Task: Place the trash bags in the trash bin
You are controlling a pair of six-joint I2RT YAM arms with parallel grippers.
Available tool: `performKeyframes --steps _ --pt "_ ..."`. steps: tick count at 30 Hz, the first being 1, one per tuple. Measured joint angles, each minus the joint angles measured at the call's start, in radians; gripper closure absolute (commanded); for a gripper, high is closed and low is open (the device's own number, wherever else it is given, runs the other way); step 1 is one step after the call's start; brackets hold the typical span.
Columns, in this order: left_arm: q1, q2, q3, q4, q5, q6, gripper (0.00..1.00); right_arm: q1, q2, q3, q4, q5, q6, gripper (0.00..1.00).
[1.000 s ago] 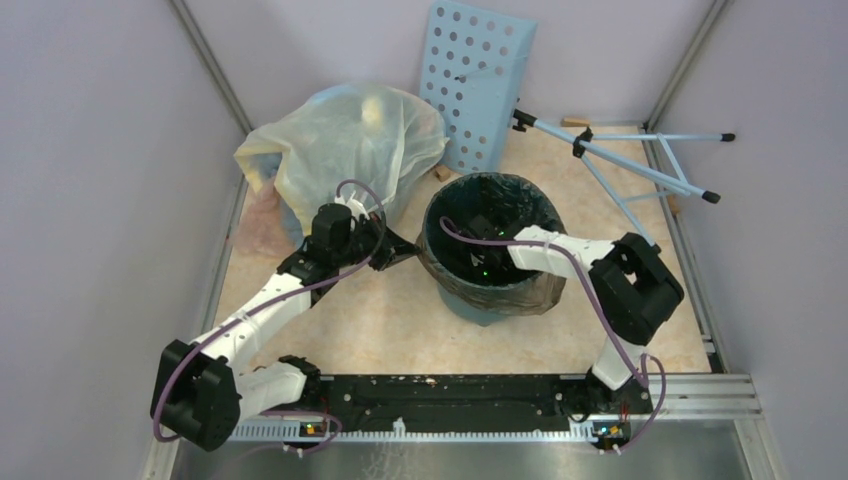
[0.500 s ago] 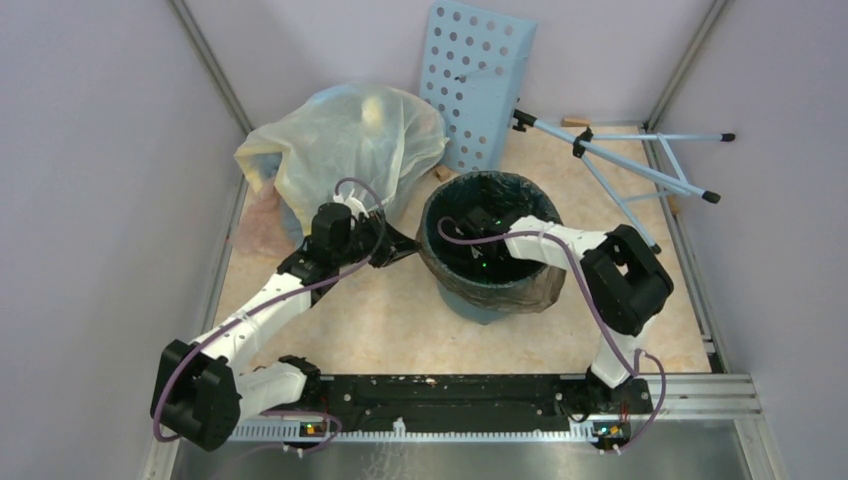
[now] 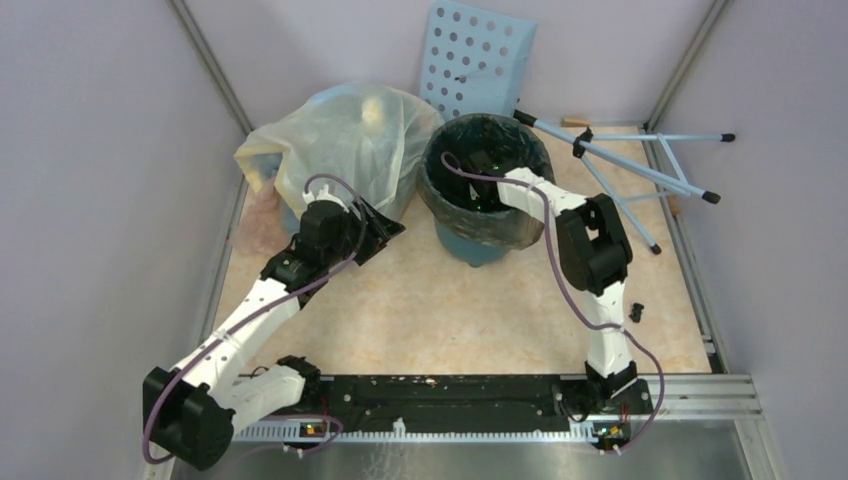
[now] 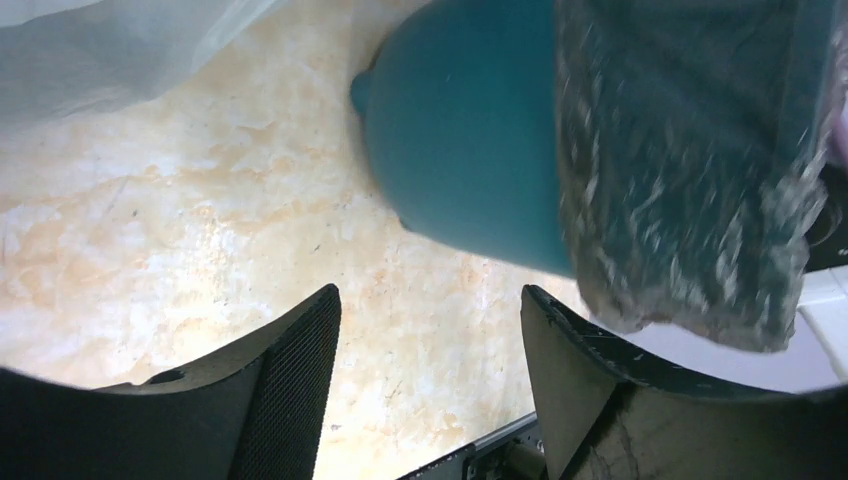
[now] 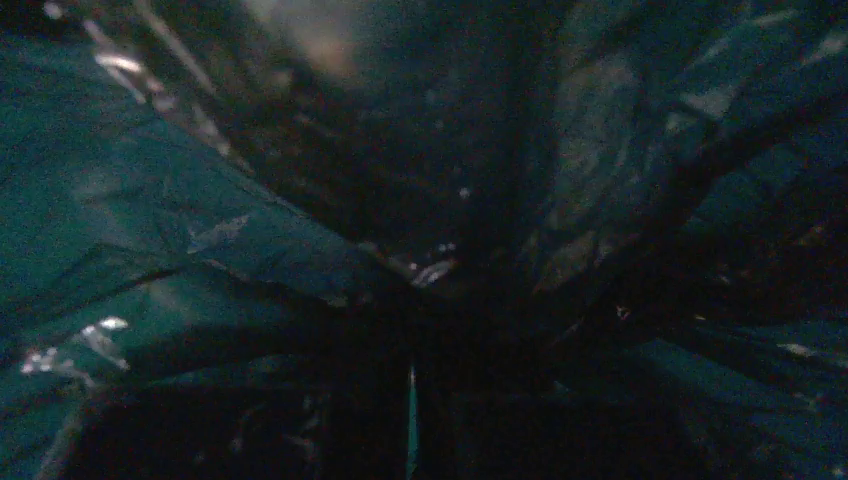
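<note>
Two claws. Left claw (image 4: 430,300): fingers apart, empty, bin (image 4: 470,130) just ahead; likely standing by. Right claw (image 3: 478,165): deep inside bin, grip unreadable; bag (image 3: 500,222) surrounds it, draped over the rim, apparently for seating.

A bulging pale yellowish bag (image 3: 340,140) sits back-left on the beige surface (image 3: 450,310). A light blue perforated panel (image 3: 475,60) (tilted, by the back wall) stands near grey stand legs (image 3: 640,165).
</note>
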Motion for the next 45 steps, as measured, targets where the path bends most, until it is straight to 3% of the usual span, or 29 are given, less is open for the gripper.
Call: performKeyframes --steps 5,11,18,30,38,42,45 --pt "0.000 -0.047 0.007 -0.079 -0.045 0.021 0.17 -0.013 0.020 0.071 0.004 -0.015 -0.014 1.00" --pt "0.000 -0.161 0.066 -0.166 -0.139 0.075 0.16 -0.014 -0.058 0.028 -0.008 -0.027 -0.008 1.00" --pt "0.000 -0.190 0.097 -0.194 -0.151 0.130 0.15 -0.014 -0.196 0.049 -0.063 -0.030 -0.004 1.00" --pt "0.000 -0.212 0.117 -0.249 -0.150 0.266 0.14 -0.014 -0.209 0.515 -0.235 -0.027 -0.007 0.98" --pt "0.000 -0.220 0.125 -0.251 -0.132 0.343 0.11 -0.014 -0.211 0.555 -0.263 -0.083 -0.004 0.95" --pt "0.000 -0.216 0.145 -0.255 -0.117 0.410 0.07 -0.014 -0.253 0.567 -0.231 -0.097 -0.007 0.84" --pt "0.000 -0.212 0.162 -0.234 -0.090 0.455 0.02 -0.014 -0.406 0.415 -0.132 -0.073 -0.009 0.57"
